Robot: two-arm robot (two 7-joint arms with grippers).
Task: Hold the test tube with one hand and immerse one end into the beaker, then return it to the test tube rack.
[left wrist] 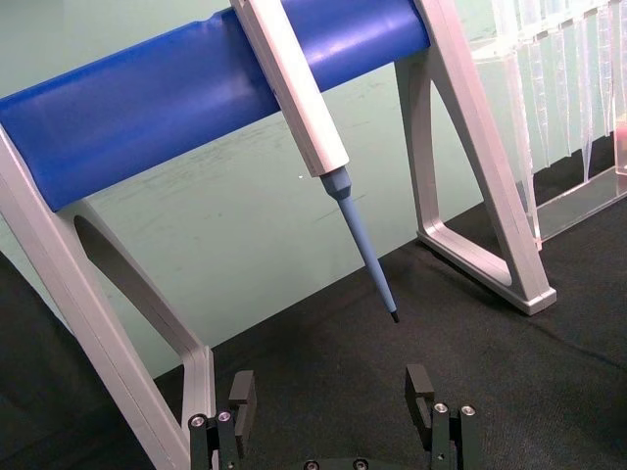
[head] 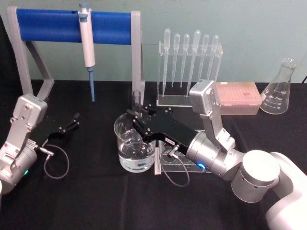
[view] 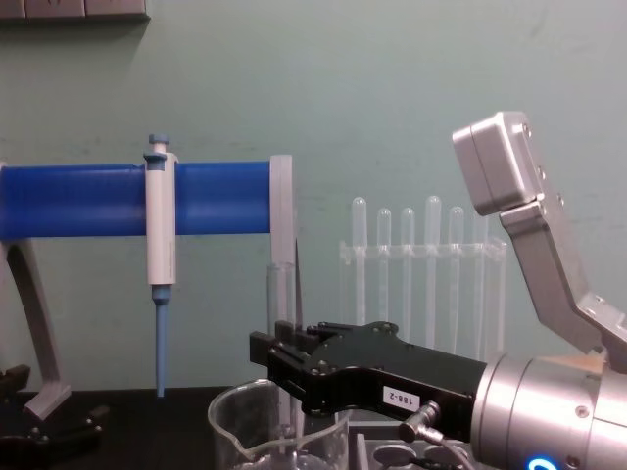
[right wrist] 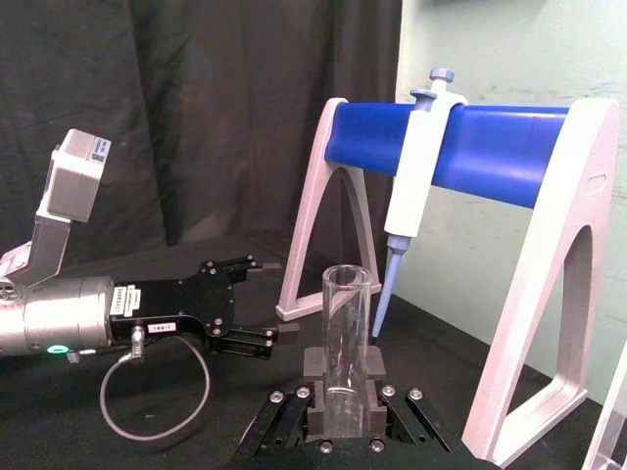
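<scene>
My right gripper (head: 136, 120) is shut on the test tube (head: 136, 100), a clear glass tube held upright. It sits directly over the beaker (head: 125, 153), which holds clear liquid. In the chest view the test tube (view: 281, 304) runs down past the right gripper (view: 279, 367) into the beaker (view: 235, 431); whether its lower end meets the liquid is hidden. The right wrist view shows the tube's (right wrist: 346, 323) open rim above my right gripper (right wrist: 345, 411). My left gripper (head: 72, 123) rests open at the left of the table, holding nothing; its fingers (left wrist: 421, 392) stand wide apart.
A white-and-blue pipettor (head: 88, 43) hangs on a blue-barred stand (head: 48, 26) at the back left. Behind the beaker stands a clear rack of pipettes (head: 189, 62), then a pink tip box (head: 237, 96) and a conical flask (head: 280, 88) at the right.
</scene>
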